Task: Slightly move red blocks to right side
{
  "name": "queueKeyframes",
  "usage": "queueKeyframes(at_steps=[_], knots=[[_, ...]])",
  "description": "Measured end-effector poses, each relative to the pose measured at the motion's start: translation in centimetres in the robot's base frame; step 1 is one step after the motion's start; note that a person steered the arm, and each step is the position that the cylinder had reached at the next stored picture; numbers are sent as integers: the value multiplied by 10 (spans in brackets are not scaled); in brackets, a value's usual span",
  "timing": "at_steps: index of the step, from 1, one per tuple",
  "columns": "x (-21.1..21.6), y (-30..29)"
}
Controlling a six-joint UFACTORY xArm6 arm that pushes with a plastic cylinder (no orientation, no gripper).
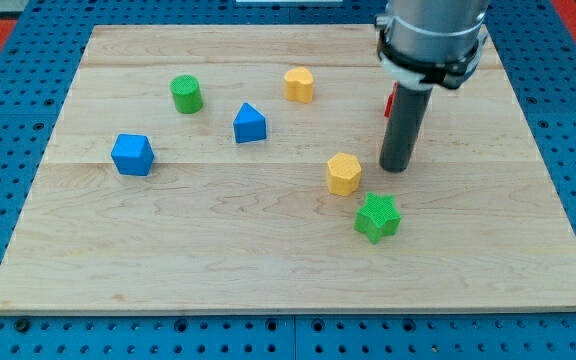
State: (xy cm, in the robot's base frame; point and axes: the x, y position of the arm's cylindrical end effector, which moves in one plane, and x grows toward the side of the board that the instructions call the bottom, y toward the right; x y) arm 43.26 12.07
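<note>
A red block (391,100) shows only as a thin sliver at the left edge of my rod, toward the view's upper right; most of it is hidden behind the rod, so its shape cannot be made out. My tip (397,167) rests on the board just below that red block, and to the right of a yellow hexagonal block (344,173). A green star block (377,217) lies below and left of the tip.
A second yellow block (299,85) sits near the top centre. A green cylinder (186,94), a blue triangular block (249,123) and a blue cube (132,154) lie on the left half. The wooden board (268,270) sits on a blue perforated table.
</note>
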Motion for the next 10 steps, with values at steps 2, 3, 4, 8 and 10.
queueKeyframes(at_steps=[2,3,4,8,10], knots=[[-26,-45],[-58,-29],[-76,-28],[-56,-3],[-106,-75]])
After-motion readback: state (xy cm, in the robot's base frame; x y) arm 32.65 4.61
